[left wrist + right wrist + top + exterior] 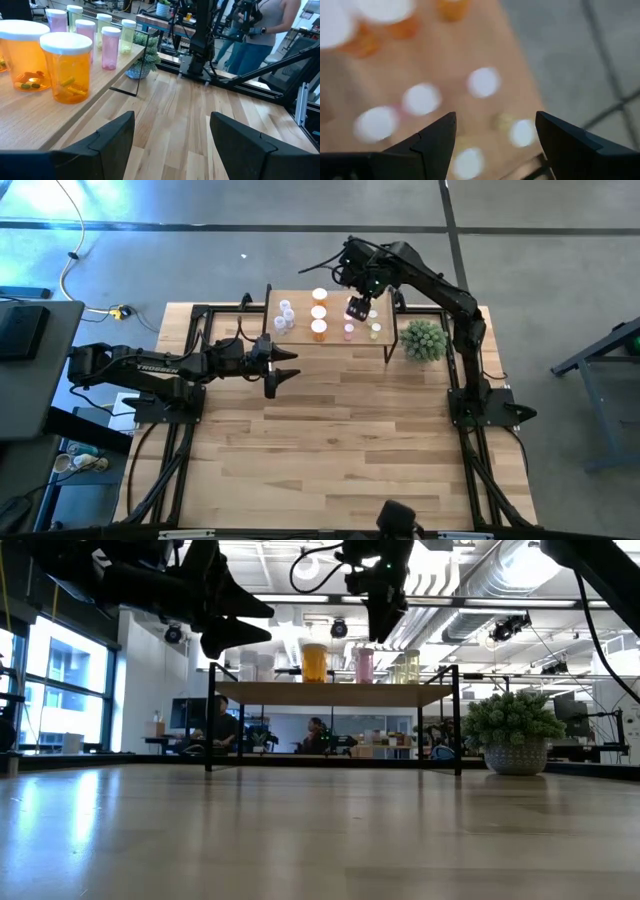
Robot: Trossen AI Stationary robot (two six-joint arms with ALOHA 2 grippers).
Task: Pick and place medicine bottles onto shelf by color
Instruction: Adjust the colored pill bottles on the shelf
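Note:
The shelf (pixel 300 340) is a small light-wood board on black legs at the table's far side. On it stand the medicine bottles in groups by colour: clear ones (pixel 286 313) at the left, orange ones (pixel 319 311) in the middle, pink (pixel 348 331) and pale yellow-green ones (pixel 375 330) at the right. In the left wrist view the orange bottles (pixel 66 67), pink bottles (pixel 110 46) and yellow-green bottles (pixel 128 35) stand upright. My right gripper (pixel 358 307) hangs open and empty above the pink and yellow-green bottles (pixel 482 81). My left gripper (pixel 284 370) is open and empty just near of the shelf's front edge.
A green spiky plant in a pale pot (pixel 424 340) stands on the table right of the shelf. People stand in the room beyond the table (pixel 260 35). The near half of the wooden tabletop (pixel 330 450) holds nothing that shows.

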